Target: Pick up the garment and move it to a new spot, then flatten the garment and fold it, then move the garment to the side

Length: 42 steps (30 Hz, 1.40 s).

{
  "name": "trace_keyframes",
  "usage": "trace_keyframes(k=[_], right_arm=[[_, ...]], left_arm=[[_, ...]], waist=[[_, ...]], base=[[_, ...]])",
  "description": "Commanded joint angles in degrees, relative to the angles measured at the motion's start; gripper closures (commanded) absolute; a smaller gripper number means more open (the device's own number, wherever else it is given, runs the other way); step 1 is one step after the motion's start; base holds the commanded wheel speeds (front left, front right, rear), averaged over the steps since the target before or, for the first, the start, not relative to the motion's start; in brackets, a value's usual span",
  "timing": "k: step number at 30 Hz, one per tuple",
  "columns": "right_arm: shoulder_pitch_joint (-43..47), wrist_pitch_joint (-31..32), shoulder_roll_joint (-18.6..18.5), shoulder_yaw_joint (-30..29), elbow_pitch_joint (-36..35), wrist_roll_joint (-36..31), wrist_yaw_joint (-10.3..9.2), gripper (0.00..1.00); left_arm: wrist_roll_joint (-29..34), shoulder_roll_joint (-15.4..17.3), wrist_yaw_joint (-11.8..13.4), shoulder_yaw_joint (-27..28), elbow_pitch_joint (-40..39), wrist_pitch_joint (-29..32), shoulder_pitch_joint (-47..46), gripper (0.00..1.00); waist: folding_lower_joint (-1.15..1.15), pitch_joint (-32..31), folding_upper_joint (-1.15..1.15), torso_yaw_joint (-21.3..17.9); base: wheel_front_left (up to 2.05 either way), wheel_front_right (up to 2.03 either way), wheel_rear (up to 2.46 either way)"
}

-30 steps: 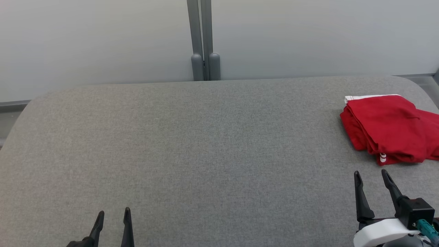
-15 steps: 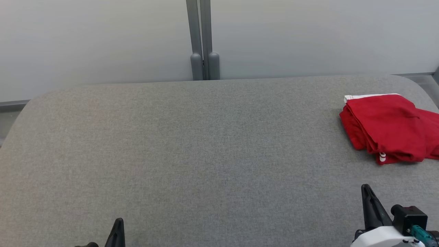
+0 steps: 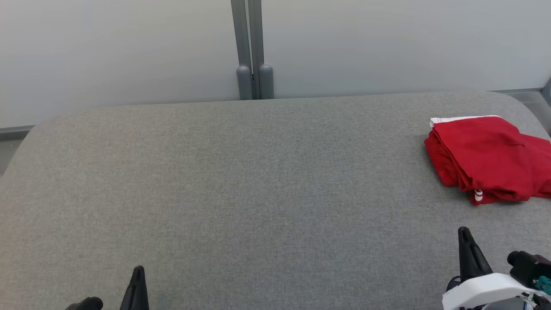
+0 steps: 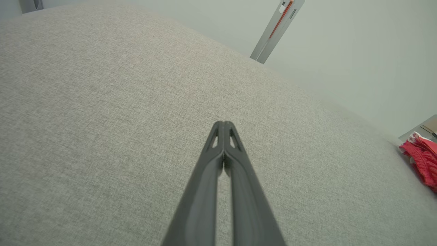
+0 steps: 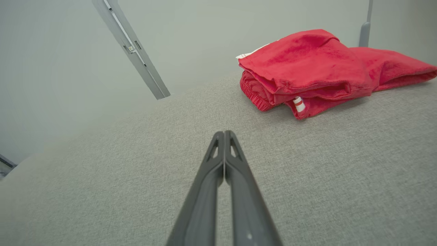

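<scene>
Both pairs of jaws are showing closed where a second ago they were spread; left gripper [image 3: 138,271] and right gripper [image 3: 464,232] are sitting shut, empty. Red garment [image 3: 486,159] is lying loosely folded at the table's [image 3: 258,181] far right. Probably handling soft, light, floppy; I'd be pinching its thick near fold.

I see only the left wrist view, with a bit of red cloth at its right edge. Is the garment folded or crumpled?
Observer: Folded in layers. The garment shows a white band at its far edge and small white stripes at its near edge.
Operator: Thank you. And where is the right gripper?
Observer: The right gripper is shut, over bare table, short of the garment and apart from it.
</scene>
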Motion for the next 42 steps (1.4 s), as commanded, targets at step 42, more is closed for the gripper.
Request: trace_keyframes(k=[42], right_arm=[[-6.28, 8.6, -0.67, 0.28, -0.16, 37.38, -0.02, 1.0]], left_arm=[[-32.72, 0.42, -0.99, 3.48, -2.11, 8.9, -7.92, 1.0]], waist=[[0.0, 0.88, 0.0, -1.14]], base=[[0.0, 0.0, 0.0]])
